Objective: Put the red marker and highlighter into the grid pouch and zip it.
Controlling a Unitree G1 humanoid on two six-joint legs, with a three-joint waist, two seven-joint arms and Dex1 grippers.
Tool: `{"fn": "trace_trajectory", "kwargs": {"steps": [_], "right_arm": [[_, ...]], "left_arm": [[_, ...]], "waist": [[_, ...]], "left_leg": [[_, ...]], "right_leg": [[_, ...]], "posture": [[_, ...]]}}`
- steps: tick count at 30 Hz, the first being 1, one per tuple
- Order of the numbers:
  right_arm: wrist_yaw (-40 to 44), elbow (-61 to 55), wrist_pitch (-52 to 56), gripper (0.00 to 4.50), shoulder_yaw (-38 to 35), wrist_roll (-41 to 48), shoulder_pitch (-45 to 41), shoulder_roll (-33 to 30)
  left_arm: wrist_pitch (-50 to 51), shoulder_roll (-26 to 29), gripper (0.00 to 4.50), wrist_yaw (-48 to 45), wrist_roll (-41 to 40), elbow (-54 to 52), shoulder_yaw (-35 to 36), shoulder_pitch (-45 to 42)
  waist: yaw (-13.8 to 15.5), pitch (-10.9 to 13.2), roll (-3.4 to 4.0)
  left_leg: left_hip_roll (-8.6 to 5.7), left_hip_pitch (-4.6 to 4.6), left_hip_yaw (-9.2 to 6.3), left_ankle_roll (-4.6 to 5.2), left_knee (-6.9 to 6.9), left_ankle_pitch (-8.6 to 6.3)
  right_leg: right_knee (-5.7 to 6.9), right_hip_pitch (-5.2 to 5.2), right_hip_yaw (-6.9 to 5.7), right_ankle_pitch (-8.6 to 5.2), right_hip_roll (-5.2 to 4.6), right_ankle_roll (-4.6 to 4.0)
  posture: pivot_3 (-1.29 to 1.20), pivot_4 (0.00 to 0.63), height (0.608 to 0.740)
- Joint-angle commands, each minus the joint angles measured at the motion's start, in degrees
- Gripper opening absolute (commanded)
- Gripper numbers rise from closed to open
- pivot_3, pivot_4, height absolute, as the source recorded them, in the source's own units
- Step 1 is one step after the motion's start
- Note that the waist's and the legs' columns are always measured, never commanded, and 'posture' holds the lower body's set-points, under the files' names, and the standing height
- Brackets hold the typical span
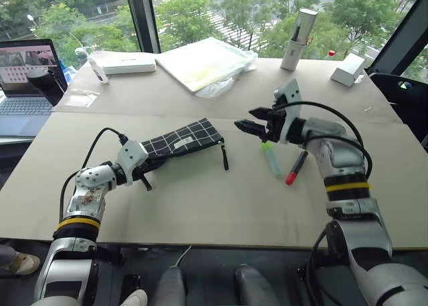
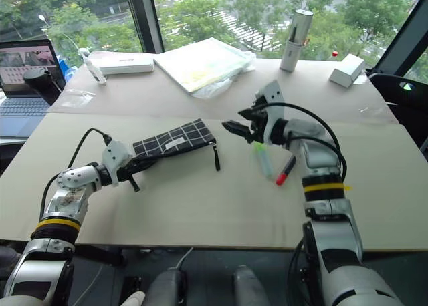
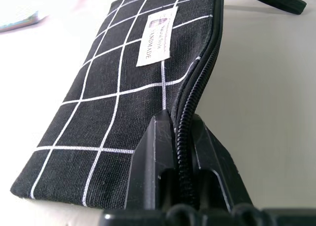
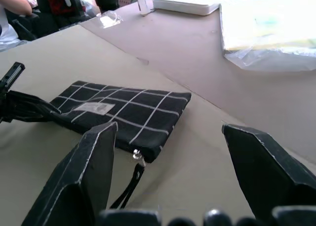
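Observation:
The grid pouch lies flat on the table, black with white lines and a small white label. My left gripper is shut on the pouch's zipper edge at its near left end. The black pull cord trails from the pouch's right end. My right gripper hovers open just right of that end, nothing between its fingers. The highlighter, pale with a green cap, lies on the table below the right gripper. Right of the highlighter lies the red marker, its red end toward me.
A laptop stands at the far left. Along the back are a white box, a plastic-wrapped pad, a white cylinder and a small white box. A person's arm shows beyond the table.

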Motion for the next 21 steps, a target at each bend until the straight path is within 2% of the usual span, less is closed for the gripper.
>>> {"fn": "trace_trajectory", "kwargs": {"steps": [1, 5, 9, 21], "right_arm": [[-3.8, -6.6, 3.3, 3.79, 2.4, -0.3, 3.1, 1.4], [-8.7, -6.2, 4.1, 3.79, 3.2, -1.2, 3.6, 4.4], [-12.8, -0.6, 0.8, 3.79, 3.8, -3.6, 1.1, 6.5], [-14.1, 10.7, -5.3, 3.79, 4.2, -5.1, -4.0, 9.5]], "left_arm": [[2.8, -0.5, 0.00, 3.5, 1.4, -4.8, -0.6, 0.1], [4.5, -1.0, 0.00, 4.8, 1.9, -6.6, -1.5, 0.1], [8.2, -1.4, 0.00, 4.7, 1.0, -10.7, -2.0, 0.0], [15.6, -2.0, 0.00, 5.6, 0.5, -19.3, -2.7, 0.7]], "waist": [[0.0, 0.0, 0.01], [-0.2, 0.0, 0.01], [-0.1, 0.0, 0.01], [-0.1, 0.0, 0.01]], "left_leg": [[0.00, 0.00, 0.00, 0.00, 0.00, 0.00], [-0.01, 0.00, 0.00, -0.02, 0.00, 0.01], [-0.01, -0.02, 0.00, -0.02, 0.00, 0.01], [-0.02, -0.01, 0.00, -0.03, 0.01, 0.02]], "right_leg": [[0.00, -0.02, 0.00, 0.00, 0.00, 0.00], [0.00, -0.05, 0.02, 0.00, 0.02, 0.00], [-0.03, -0.04, 0.02, 0.00, 0.01, 0.00], [-0.03, -0.03, 0.02, 0.00, 0.01, 0.00]], "posture": [[0.00, 0.150, 0.740], [0.00, 0.150, 0.740], [0.00, 0.150, 0.740], [0.00, 0.150, 0.740]]}}
